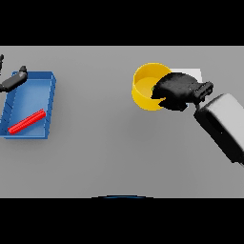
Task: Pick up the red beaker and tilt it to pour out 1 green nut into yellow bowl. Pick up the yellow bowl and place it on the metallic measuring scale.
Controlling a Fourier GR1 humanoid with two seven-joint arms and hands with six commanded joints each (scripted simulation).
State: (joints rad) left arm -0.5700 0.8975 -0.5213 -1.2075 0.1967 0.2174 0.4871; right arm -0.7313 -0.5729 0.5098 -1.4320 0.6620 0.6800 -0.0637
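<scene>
Yellow and round, one bowl (143,90) sits far right of centre on the grey table (109,152), a single green nut (153,88) just visible inside by its right wall. One right hand (177,90), dark, reaches in from the right on a white and grey arm, fingers curled over the bowl's right rim, grasping it. Behind it shows a corner of one pale flat scale (193,74). At left, one blue rectangular tray (50,102) holds one red beaker (26,121) lying on its side. One left hand (12,82) hangs over the tray's far left corner; whether it is clenched or loose I cannot tell.
</scene>
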